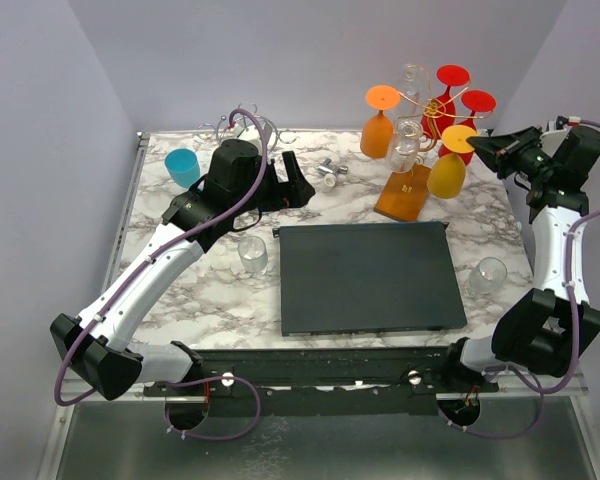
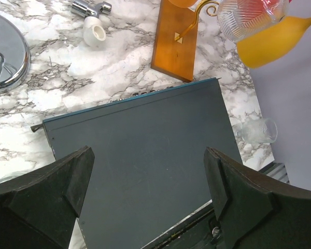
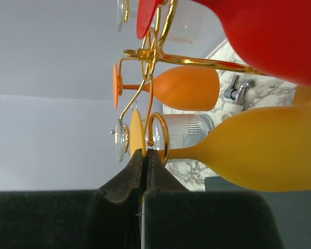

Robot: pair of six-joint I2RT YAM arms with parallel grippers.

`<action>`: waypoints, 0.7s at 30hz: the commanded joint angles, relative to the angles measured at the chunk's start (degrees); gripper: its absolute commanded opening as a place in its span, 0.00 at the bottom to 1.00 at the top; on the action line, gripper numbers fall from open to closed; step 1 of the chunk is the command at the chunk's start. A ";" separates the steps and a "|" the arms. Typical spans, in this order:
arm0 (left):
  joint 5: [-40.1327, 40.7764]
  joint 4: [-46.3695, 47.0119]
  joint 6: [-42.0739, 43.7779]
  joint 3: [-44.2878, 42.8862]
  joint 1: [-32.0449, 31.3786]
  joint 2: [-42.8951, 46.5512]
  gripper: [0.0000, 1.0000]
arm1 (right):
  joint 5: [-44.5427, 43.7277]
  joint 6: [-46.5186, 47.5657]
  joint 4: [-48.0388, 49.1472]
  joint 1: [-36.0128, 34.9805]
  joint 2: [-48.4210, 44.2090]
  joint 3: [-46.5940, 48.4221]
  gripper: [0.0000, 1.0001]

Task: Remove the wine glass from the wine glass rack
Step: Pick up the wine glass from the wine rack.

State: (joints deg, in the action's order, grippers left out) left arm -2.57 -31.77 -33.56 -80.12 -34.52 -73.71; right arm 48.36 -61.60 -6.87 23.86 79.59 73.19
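Grasping yellow wine glass [image 3: 249, 145], hung bowl-down on wine glass rack [image 1: 405, 192], far right of table [image 1: 220, 300]. My right claw [image 3: 145, 153] pressed closed, tips at glass foot beside hook; foot pinched between them. Next move calls for: keep grip on foot, slide off hook. Left claw [image 2: 147, 155] wide, idle.
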 commanded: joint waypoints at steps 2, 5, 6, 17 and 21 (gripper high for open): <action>0.13 1.03 -0.28 -0.56 -0.11 0.80 0.96 | 0.87 -0.46 1.27 -2.28 -0.32 2.93 0.01; 0.13 1.09 -0.36 -0.44 -0.11 0.77 0.96 | 0.60 -0.48 1.42 -2.45 -0.15 2.92 0.01; 0.19 1.02 -0.36 -0.48 -0.11 0.71 0.96 | 0.47 -0.48 1.42 -2.48 -0.10 3.01 0.01; 0.20 1.03 -0.47 -1.01 -0.11 0.42 0.96 | -1.05 -2.38 5.03 -3.39 3.18 5.48 0.01; 0.20 1.05 -0.72 -1.24 -0.11 0.22 0.96 | -2.06 -2.38 5.18 -3.79 4.18 6.57 0.01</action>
State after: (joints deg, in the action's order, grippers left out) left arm -2.57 -31.77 -33.67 -80.12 -34.52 -73.71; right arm 48.03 -63.46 -4.16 20.43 82.70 77.36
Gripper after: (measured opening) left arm 0.965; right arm 0.014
